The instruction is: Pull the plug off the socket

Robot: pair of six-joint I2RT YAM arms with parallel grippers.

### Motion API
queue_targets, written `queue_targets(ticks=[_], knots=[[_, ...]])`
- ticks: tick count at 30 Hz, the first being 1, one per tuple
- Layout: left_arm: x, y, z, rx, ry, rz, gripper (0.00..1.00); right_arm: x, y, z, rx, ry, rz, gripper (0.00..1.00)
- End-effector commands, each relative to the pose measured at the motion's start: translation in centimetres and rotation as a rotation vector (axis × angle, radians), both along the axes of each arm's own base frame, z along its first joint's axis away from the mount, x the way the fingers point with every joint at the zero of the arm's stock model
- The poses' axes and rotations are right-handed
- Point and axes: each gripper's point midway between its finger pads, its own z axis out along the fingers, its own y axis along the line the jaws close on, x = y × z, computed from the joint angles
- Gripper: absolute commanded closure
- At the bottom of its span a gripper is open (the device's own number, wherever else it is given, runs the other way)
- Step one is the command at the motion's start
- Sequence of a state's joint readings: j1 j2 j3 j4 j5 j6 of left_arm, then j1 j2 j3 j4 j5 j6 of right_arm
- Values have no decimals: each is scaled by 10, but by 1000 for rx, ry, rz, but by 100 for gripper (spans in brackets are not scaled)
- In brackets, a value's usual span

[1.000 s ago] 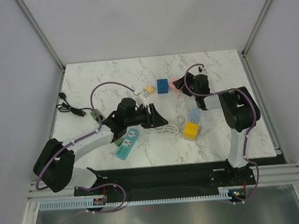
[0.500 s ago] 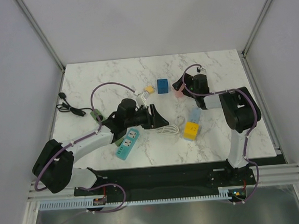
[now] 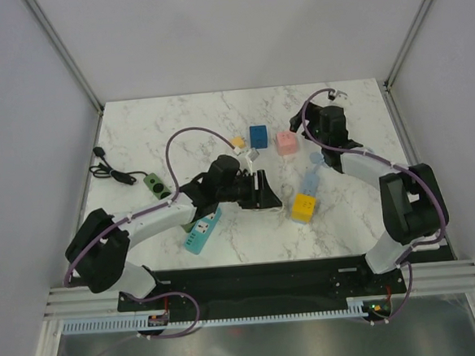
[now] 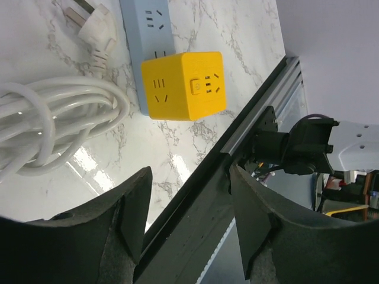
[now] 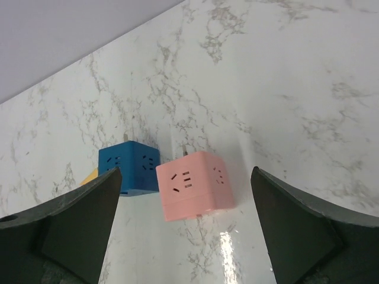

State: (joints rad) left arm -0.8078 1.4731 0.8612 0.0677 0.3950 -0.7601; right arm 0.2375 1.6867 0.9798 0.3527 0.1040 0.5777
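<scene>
A yellow cube socket (image 4: 183,86) sits against the end of a light blue power strip (image 4: 148,23); whether it is plugged in I cannot tell. A white plug (image 4: 95,26) lies loose beside a coiled white cable (image 4: 59,112). My left gripper (image 4: 189,177) is open and empty, above the coil (image 3: 276,200) and left of the yellow cube (image 3: 304,207). My right gripper (image 5: 185,171) is open wide at the back right (image 3: 307,127). A pink cube socket (image 5: 192,184) lies on the table beyond its fingers, untouched.
A blue cube (image 3: 258,136) stands left of the pink cube (image 3: 285,142), with a small yellow piece (image 3: 238,142) beside it. A teal power strip (image 3: 202,229) lies under my left arm. A green socket (image 3: 156,184) with a black cord (image 3: 111,170) is at the left.
My right gripper opened, let go of the pink cube and drew back toward the far right. My left arm swung right a little, from above the white coil toward the yellow cube.
</scene>
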Motion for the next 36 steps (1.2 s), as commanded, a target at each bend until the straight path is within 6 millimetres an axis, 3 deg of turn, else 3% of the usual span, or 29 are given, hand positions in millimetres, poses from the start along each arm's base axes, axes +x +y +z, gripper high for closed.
queue_targets(ticks=[1,3,4,7,8,9,12,13,14,16,17,19,27,36], knots=[[4,-10,6,72,-68,-12,36,-18,-37,-1,-103,76,-142,2],[5,-20,5,136,-109,-34,32,-32,-47,-1,-100,110,-180,2],[6,-31,15,143,-152,-36,32,-39,-49,0,-87,115,-186,2],[2,-45,5,213,-211,-76,31,-52,-57,1,0,138,-212,2],[8,-51,13,217,-248,-63,31,-59,-56,-6,18,164,-196,2],[10,-53,3,254,-262,-73,31,-64,-59,-8,25,176,-203,2],[14,-68,5,292,-324,-86,31,-81,-66,-10,25,195,-224,2],[9,-70,-7,336,-320,-104,30,-95,-71,-19,16,225,-233,2],[17,-75,-2,354,-354,-80,29,-101,-73,-22,16,235,-237,2],[14,-79,-17,430,-379,-106,27,-113,-82,-28,11,243,-255,2],[20,-83,-11,446,-407,-89,24,-117,-85,-31,5,249,-258,2],[20,-88,-21,494,-421,-107,21,-124,-95,-38,4,265,-271,2],[26,-98,-42,608,-443,-105,14,-127,-125,-53,40,273,-301,2],[25,-98,-68,676,-420,-114,16,-124,-104,-78,106,315,-179,2]])
